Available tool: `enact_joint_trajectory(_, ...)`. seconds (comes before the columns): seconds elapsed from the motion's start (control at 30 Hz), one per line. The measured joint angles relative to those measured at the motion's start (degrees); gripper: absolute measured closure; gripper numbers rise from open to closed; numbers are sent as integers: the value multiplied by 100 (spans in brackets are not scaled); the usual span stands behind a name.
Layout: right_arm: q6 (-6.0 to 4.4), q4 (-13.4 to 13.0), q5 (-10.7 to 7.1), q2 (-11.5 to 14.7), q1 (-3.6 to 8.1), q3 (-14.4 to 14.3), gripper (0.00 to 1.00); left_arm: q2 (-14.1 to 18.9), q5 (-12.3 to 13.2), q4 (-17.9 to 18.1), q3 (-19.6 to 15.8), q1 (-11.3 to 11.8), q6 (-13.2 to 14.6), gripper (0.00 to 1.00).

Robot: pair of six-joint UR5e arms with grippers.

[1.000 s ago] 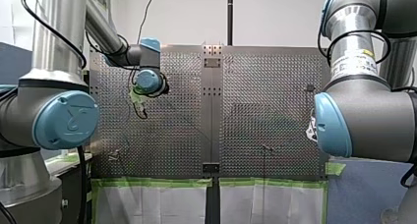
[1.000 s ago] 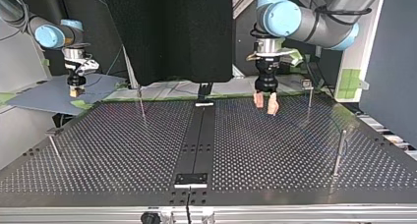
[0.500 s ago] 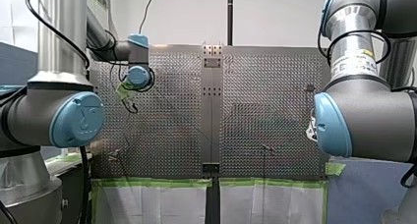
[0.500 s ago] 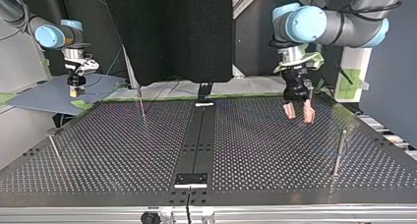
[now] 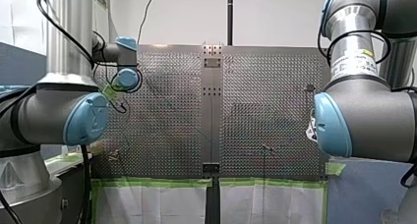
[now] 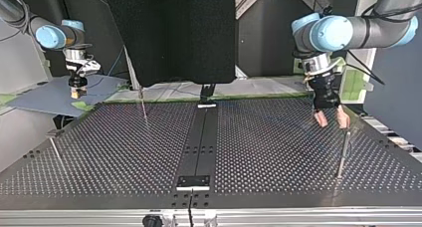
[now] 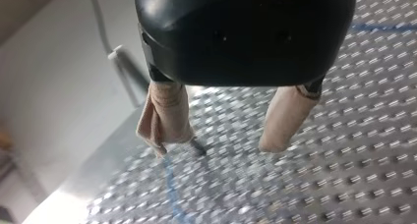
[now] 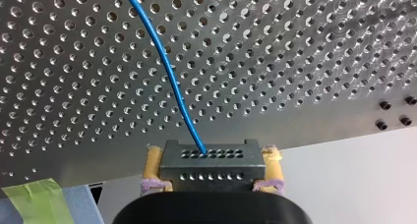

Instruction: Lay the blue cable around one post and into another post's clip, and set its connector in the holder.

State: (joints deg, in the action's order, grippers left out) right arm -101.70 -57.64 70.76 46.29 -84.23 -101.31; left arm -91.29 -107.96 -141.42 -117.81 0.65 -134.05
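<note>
While my right gripper [image 8: 212, 169] stays off the plate, hanging past the far left corner of the perforated table [image 6: 124, 152] in the top view, above a blue-grey sheet [image 6: 50, 98], its yellow pads are clamped on both sides of the dark connector [image 8: 211, 160]. In the right wrist view the table's edge runs just ahead of that connector, with a scrap of green tape [image 8: 34, 199] beside the gripper, and the blue cable [image 8: 167, 71] leaves the connector's face and runs in a shallow curve away over the holes.

Across the table, my left gripper [image 6: 331, 120] hangs high near the edge at the top view's right, its beige pads [image 7: 164, 116] spread apart with nothing between them. Its fingertips are close to the top of a tall post [image 6: 343, 155] that stands just inside that edge. The left wrist view shows a thin blue line on the plate beneath the fingers and a slim pale post [image 7: 125, 74] beside one pad, near the plate's border.

Between the two grippers lies a wide stretch of bare plate, split by a black centre strip [image 6: 201, 137]. Only a thin post [image 6: 143, 105] toward the far side and a short post [image 6: 54, 150] by the top view's left edge break it.
</note>
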Motion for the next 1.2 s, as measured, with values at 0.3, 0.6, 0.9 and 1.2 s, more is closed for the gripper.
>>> enact_joint_trajectory(0.3, -2, -2, 0, 0, -2, 0, 100, -280, 301, 515, 10, 516, -477, 2)
enact_joint_trajectory(0.6, 6, 12, 0, -1, -2, -1, 100, -790, 868, 1072, 67, 719, -1051, 2)
enact_joint_trajectory(0.9, 11, 23, 0, 0, -2, -2, 100, -855, 1176, 1176, 150, 745, -1519, 2)
enact_joint_trajectory(1.2, 1, 8, 0, 0, -2, -3, 100, -860, 919, 1163, 296, 809, -1539, 2)
